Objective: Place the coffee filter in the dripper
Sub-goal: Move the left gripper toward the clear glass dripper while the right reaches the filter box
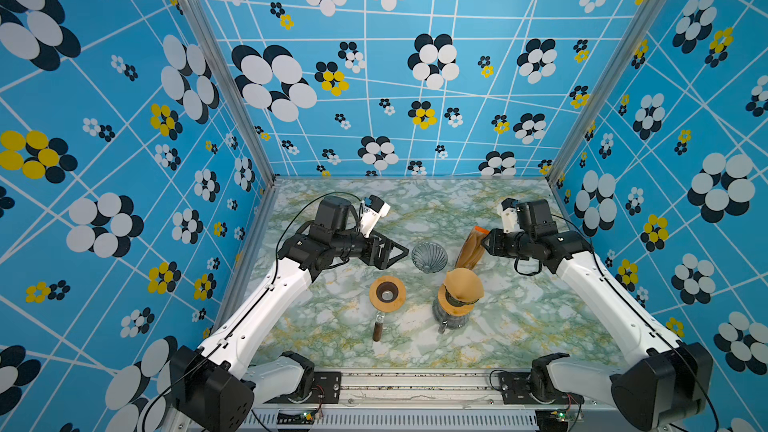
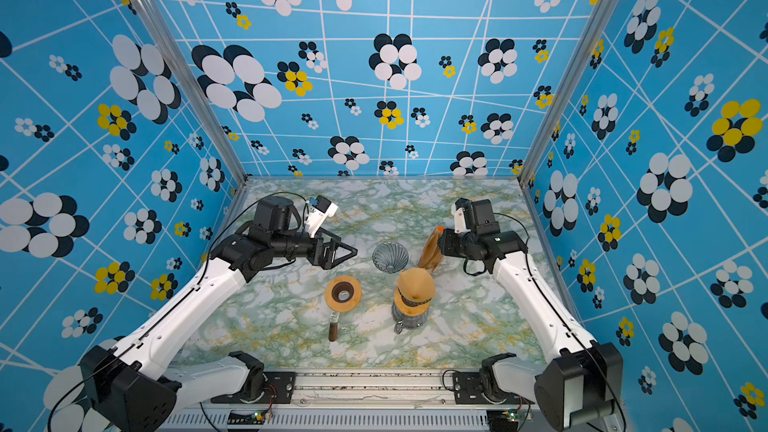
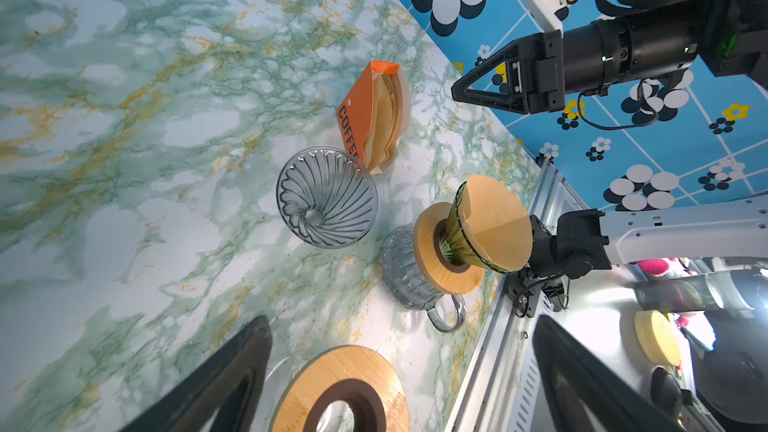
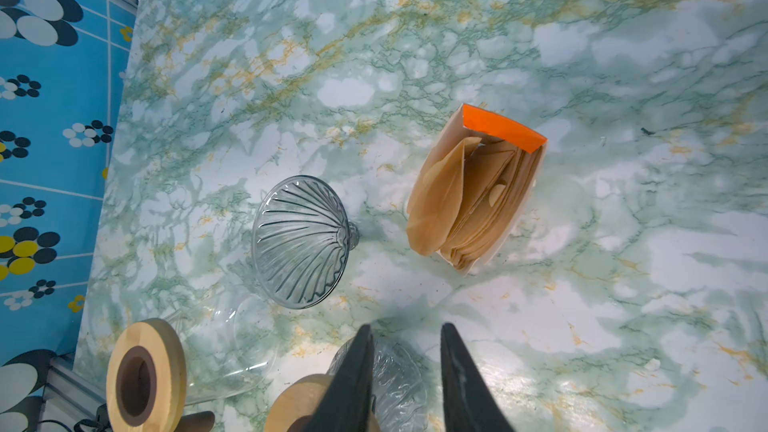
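Observation:
A brown paper coffee filter [image 1: 463, 284] [image 3: 490, 222] sits in the green-tinted glass dripper [image 3: 457, 238]. That dripper stands with its wooden collar on a glass carafe [image 3: 399, 276] at the middle right of the table. My left gripper [image 1: 401, 252] [image 3: 399, 367] hovers to the carafe's far left, wide open with nothing between its fingers. My right gripper [image 1: 486, 243] [image 4: 405, 363] hangs behind the carafe beside the orange filter packet [image 1: 469, 249] [image 4: 473, 197]. Its jaws stand a narrow gap apart and hold nothing.
A clear ribbed glass cone [image 1: 429, 257] [image 4: 301, 241] stands upright between the two grippers. A second glass vessel with a wooden collar ring [image 1: 387, 292] [image 3: 332, 367] rests left of the carafe, with its brown handle pointing to the front.

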You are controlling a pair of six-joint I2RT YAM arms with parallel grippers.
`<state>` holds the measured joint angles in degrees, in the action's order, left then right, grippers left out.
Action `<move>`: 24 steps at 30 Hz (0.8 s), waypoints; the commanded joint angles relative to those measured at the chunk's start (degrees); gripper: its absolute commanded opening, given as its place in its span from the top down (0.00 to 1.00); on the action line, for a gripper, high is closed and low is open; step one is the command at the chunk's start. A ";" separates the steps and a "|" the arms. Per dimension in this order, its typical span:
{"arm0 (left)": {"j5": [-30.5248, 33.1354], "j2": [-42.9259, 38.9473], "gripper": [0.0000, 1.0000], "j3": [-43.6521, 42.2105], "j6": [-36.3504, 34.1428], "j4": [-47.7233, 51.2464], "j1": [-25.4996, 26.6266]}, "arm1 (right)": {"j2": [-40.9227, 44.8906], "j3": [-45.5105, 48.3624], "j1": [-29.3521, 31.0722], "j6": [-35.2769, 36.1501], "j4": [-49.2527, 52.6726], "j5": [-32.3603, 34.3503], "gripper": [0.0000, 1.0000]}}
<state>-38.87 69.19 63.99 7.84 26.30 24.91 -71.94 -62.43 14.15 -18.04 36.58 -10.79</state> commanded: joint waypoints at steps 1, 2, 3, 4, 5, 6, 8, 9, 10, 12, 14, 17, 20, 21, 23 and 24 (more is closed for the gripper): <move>3.68 -1.69 0.01 -2.31 -0.71 -7.22 0.84 | -2.10 -1.36 -0.59 2.00 -2.99 0.17 0.72; 4.88 -2.27 0.01 -3.11 -0.16 -8.12 0.85 | -2.91 -1.34 -0.62 1.98 -3.47 0.64 0.73; 6.26 -2.92 0.01 -4.01 0.28 -8.68 0.83 | -3.61 -1.31 -0.62 2.04 -3.90 0.98 0.73; 6.93 -3.42 0.01 -4.57 0.51 -9.14 0.85 | -4.24 -1.17 -0.72 1.99 -4.24 1.32 0.73; 8.11 -4.08 0.01 -5.36 0.87 -9.48 0.91 | -4.88 -1.20 -0.66 1.98 -4.63 1.69 0.74; 8.98 -4.75 0.01 -6.26 1.49 -10.22 1.02 | -5.50 -1.20 -0.69 1.92 -5.00 1.98 0.74; 10.49 -5.64 0.01 -7.65 2.12 -10.98 1.43 | -6.77 -1.37 -0.75 2.01 -5.74 2.35 0.74; 11.52 -6.05 0.01 -8.06 2.23 -11.02 1.86 | -7.42 -1.45 -0.71 2.13 -6.18 2.59 0.75; 12.15 -6.17 0.01 -8.12 1.91 -10.78 2.21 | -7.89 -1.53 -0.71 2.05 -6.58 2.70 0.75; 13.53 -6.35 0.01 -8.10 1.29 -9.90 3.00 | -9.18 -2.02 -0.71 2.20 -7.11 2.87 0.76; 13.74 -6.08 0.01 -8.02 1.20 -9.52 3.30 | -10.41 -2.50 -0.71 2.39 -7.38 3.23 0.77; 13.69 -5.48 0.01 -7.84 1.04 -9.28 3.64 | -11.99 -2.82 -0.71 2.51 -8.01 3.96 0.78; 14.47 -4.69 0.01 -7.64 0.45 -8.52 3.99 | -13.41 -2.93 -0.71 2.78 -8.41 4.52 0.80; 14.53 -4.43 0.01 -7.52 0.26 -8.35 3.99 | -13.88 -2.96 -0.75 2.85 -8.45 4.82 0.81; 14.65 -4.16 0.01 -7.30 -0.08 -7.86 4.18 | -14.64 -3.04 -0.71 3.23 -8.63 5.29 0.82; 14.78 -4.10 0.01 -7.35 -0.10 -7.78 4.27 | -15.08 -3.04 -0.71 3.21 -8.81 5.34 0.82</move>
<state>-25.15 64.62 56.62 8.91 17.82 28.69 -85.78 -63.79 13.82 -15.64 28.88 -7.09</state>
